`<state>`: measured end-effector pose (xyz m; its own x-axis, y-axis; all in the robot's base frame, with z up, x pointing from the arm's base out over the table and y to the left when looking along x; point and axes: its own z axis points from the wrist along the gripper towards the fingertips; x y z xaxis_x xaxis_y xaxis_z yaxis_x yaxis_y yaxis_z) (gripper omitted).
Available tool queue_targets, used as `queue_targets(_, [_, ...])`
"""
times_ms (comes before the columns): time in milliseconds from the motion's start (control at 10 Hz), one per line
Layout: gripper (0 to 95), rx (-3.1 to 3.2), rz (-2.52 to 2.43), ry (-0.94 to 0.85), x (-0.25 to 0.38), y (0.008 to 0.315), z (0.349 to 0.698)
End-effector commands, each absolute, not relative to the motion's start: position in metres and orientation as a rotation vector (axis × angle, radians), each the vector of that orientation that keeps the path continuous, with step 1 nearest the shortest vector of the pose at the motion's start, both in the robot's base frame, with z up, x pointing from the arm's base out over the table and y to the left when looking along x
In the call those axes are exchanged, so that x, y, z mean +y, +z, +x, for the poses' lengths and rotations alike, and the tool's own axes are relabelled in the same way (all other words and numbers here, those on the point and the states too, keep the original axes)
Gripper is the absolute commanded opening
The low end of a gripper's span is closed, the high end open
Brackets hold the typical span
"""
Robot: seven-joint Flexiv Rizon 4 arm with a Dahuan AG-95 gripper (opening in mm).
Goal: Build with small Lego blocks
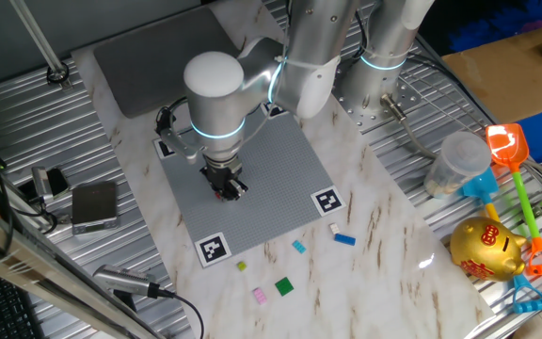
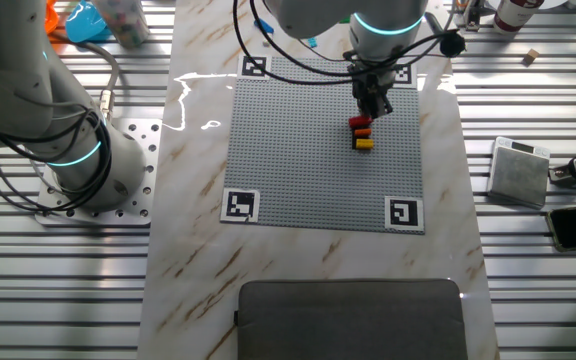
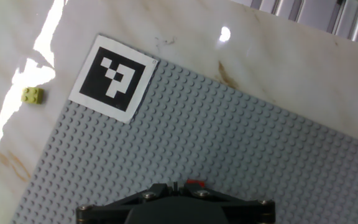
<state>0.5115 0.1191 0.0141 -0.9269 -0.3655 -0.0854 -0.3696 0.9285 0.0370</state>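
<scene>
My gripper (image 2: 376,106) hangs low over the grey studded plate (image 2: 298,160), its fingers closed together with nothing seen between them. Just beside its tips stands a small row of Lego blocks (image 2: 361,133), red, orange and yellow side by side, pressed onto the plate. In one fixed view the gripper (image 1: 226,185) hides most of the row; a bit of red (image 1: 224,195) shows. The hand view shows a sliver of red block (image 3: 194,183) past the fingertips. Loose blocks lie on the marble: blue (image 1: 345,239), light blue (image 1: 299,247), white (image 1: 333,228), green (image 1: 283,286), pink (image 1: 261,296), yellow-green (image 1: 242,266).
A second arm's base (image 2: 78,160) stands beside the plate. A gold piggy bank (image 1: 486,248), an orange toy shovel (image 1: 506,146) and a plastic jar (image 1: 457,165) sit on one side. A grey box (image 1: 94,205) and cables lie on the other.
</scene>
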Motion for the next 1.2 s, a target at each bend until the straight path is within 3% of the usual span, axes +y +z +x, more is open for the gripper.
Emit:
queue_targets(100, [0.0,3.006,-0.578,0.087,0.115,0.015,0.511])
queue_targets(1200, [0.0,2.997,-0.611,0.088,0.116,0.035,0.51])
